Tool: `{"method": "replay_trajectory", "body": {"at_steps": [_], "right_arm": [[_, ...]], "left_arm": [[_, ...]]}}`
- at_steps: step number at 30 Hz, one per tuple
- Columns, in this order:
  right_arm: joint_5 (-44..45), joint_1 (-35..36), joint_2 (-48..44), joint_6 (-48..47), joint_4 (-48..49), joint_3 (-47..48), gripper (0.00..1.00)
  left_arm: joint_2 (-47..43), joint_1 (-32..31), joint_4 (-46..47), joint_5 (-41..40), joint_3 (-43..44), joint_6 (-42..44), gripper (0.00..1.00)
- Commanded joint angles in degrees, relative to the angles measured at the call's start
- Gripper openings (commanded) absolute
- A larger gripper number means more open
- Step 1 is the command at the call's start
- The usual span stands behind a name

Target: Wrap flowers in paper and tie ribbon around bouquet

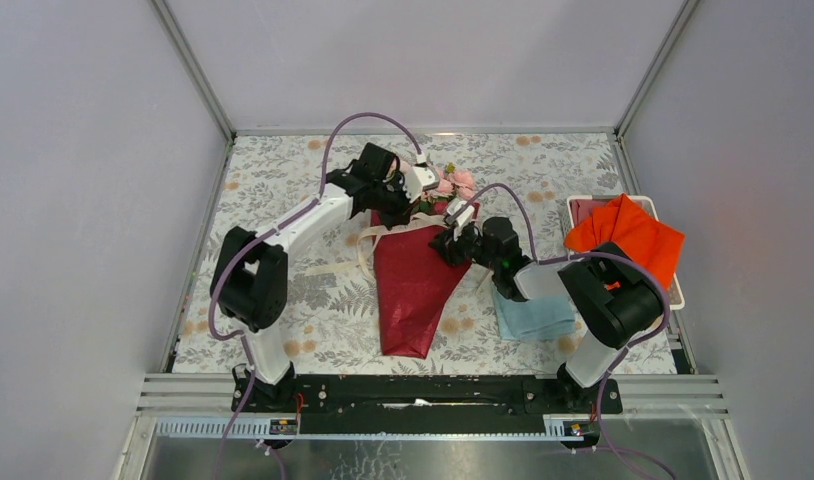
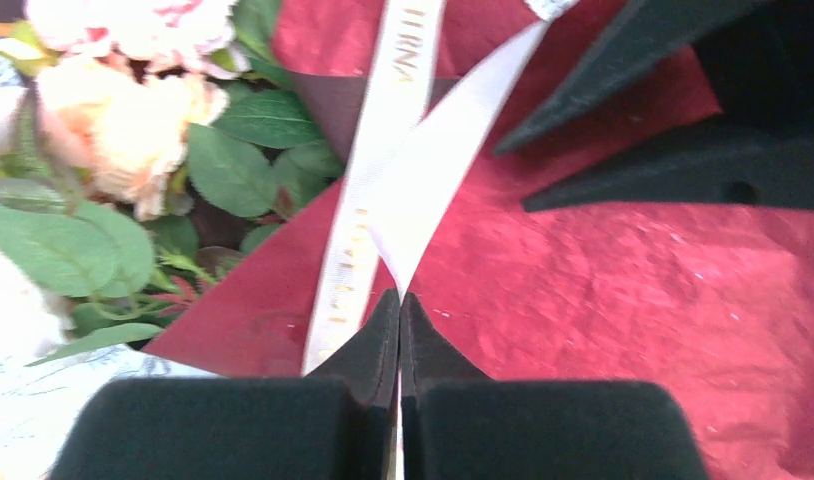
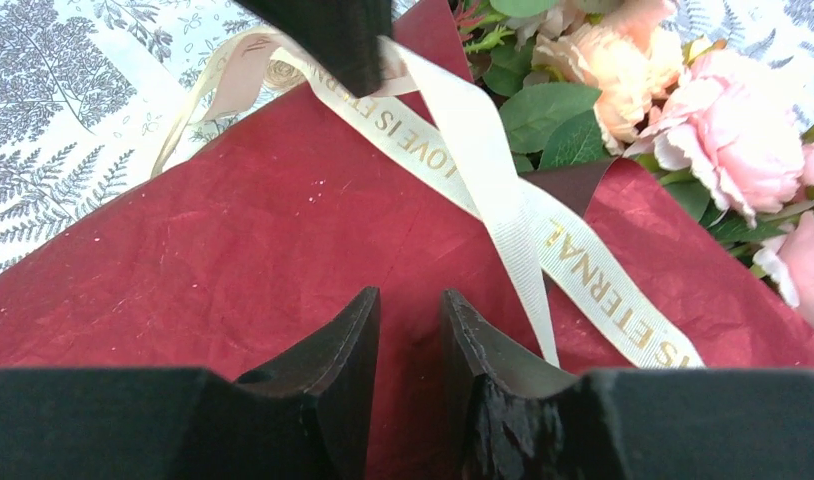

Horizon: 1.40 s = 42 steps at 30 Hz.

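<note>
The bouquet [image 1: 413, 280] lies mid-table, a cone of dark red paper [image 2: 603, 300] with its narrow end toward me. Pink and peach flowers [image 1: 453, 183] and green leaves stick out of the far, wide end. The cream ribbon [image 2: 423, 170], printed with gold letters, crosses over the paper near the blooms, and loose loops trail off left [image 1: 366, 238]. My left gripper [image 2: 400, 297] is shut on one ribbon strand just above the paper. My right gripper [image 3: 411, 295] hovers over the red paper [image 3: 233, 250] beside the crossing ribbon [image 3: 483, 150], jaws slightly apart with nothing between them.
At the right, an orange-red cloth [image 1: 631, 238] lies in a white tray [image 1: 581, 204]. A folded light blue cloth [image 1: 533, 315] sits under my right arm. A fern-print tablecloth [image 1: 283, 180] covers the table, and enclosure walls stand on three sides.
</note>
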Motion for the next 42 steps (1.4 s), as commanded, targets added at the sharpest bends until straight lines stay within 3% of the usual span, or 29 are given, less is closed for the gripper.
{"method": "replay_trajectory", "body": {"at_steps": [1,8,13,17,22,26,29,32,36,42], "right_arm": [[-1.01,-0.37,-0.04,-3.86,3.34,3.67,0.36],[-0.59,-0.4,2.46,-4.04,1.9,6.53,0.37],[-6.04,-0.38,3.94,-7.74,-2.27,12.04,0.39],[-9.82,-0.41,7.19,-12.85,-11.41,18.61,0.47],[-14.27,-0.4,9.6,-18.13,-17.23,22.09,0.49],[-16.27,-0.37,11.01,-22.0,-23.35,25.21,0.48],[-14.55,-0.39,12.71,-24.14,-27.59,27.71,0.49],[-13.2,-0.51,13.45,-24.66,-28.51,28.44,0.51],[-13.65,-0.77,14.0,-24.34,-29.74,29.95,0.57],[-13.84,-0.98,16.03,-24.68,-32.1,32.58,0.6]], "left_arm": [[3.91,0.69,4.49,-9.08,4.76,-3.21,0.0],[10.83,0.92,5.15,-10.83,8.05,-3.27,0.04],[11.91,1.54,6.01,-10.4,8.64,-4.76,0.08],[10.93,2.94,5.93,-6.98,8.68,-7.3,0.23],[9.34,5.49,4.29,-2.18,9.09,-9.4,0.5],[7.63,9.36,1.65,2.87,9.59,-11.0,0.64],[5.19,11.99,0.66,5.74,8.18,-10.53,0.69],[2.6,13.78,-1.66,6.26,5.97,-6.47,0.73],[-0.79,15.96,-8.04,2.81,0.16,5.39,0.82],[-3.77,17.19,-11.07,-2.06,-12.46,12.48,0.93]]}}
